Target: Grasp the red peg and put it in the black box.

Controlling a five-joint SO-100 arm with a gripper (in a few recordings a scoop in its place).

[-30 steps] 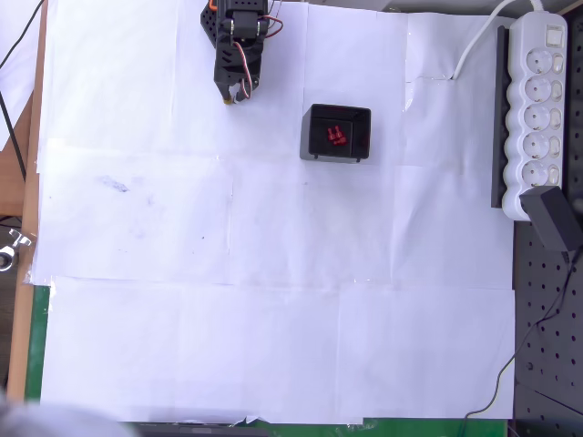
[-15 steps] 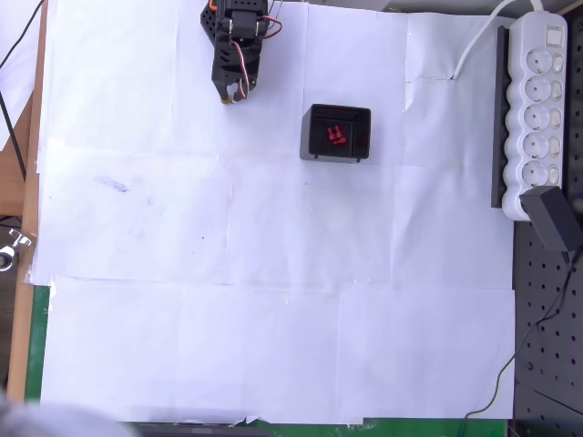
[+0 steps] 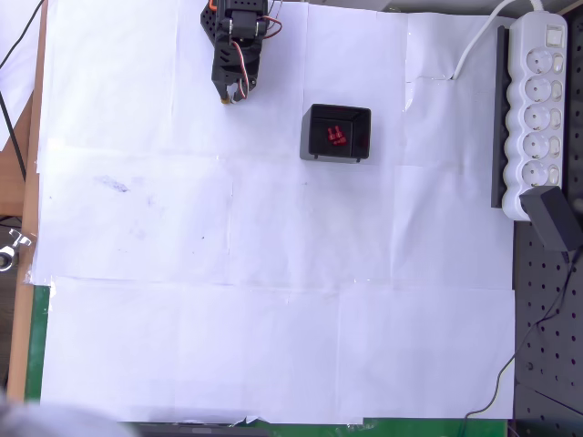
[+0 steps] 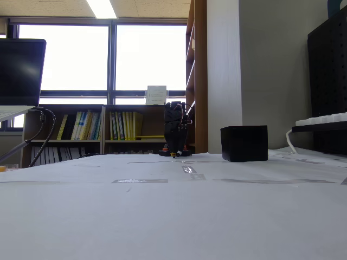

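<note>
- Overhead, two red pegs (image 3: 335, 136) lay inside the black box (image 3: 315, 120); the fixed view showed the box's (image 4: 244, 143) outer wall.
- The pincer (image 3: 233, 93) hung well left, tips apparently together, holding nothing.
- White paper (image 3: 273, 300) covered the counter; bookshelves (image 4: 103, 127) and windows (image 4: 76, 57) stood behind.
</note>
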